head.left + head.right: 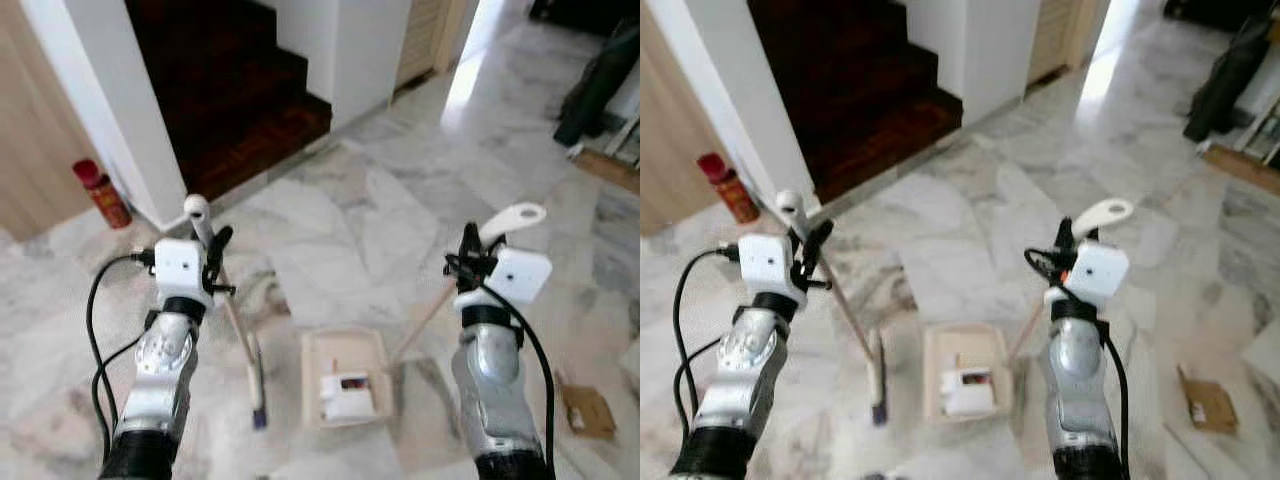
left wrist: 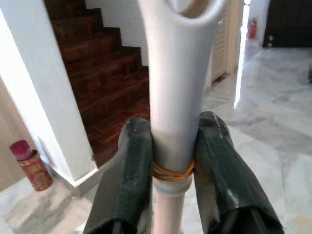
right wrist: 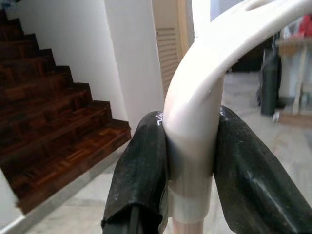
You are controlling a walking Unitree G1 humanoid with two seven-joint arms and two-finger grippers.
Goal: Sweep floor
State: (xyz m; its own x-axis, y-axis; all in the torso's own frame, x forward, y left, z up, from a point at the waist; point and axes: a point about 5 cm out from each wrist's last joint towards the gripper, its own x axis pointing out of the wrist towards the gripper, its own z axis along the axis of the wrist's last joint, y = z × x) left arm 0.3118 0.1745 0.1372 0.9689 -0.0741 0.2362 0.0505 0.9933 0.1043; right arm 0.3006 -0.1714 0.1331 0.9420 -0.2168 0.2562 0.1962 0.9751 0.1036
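Left claw [image 1: 212, 243] clamped on light, stiff broom [image 1: 238, 330], right claw [image 1: 468, 250] on dustpan [image 1: 345, 378] handle beside it; probably smooth, slippery plastic.

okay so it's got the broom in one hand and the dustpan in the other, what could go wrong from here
The white scrap sitting in the dustpan could spill back out if the right gripper tilts the dustpan handle. The left gripper grips the broom only near the top of its handle, so the head may swing loosely. The red can by the wall could get knocked on a wide stroke.
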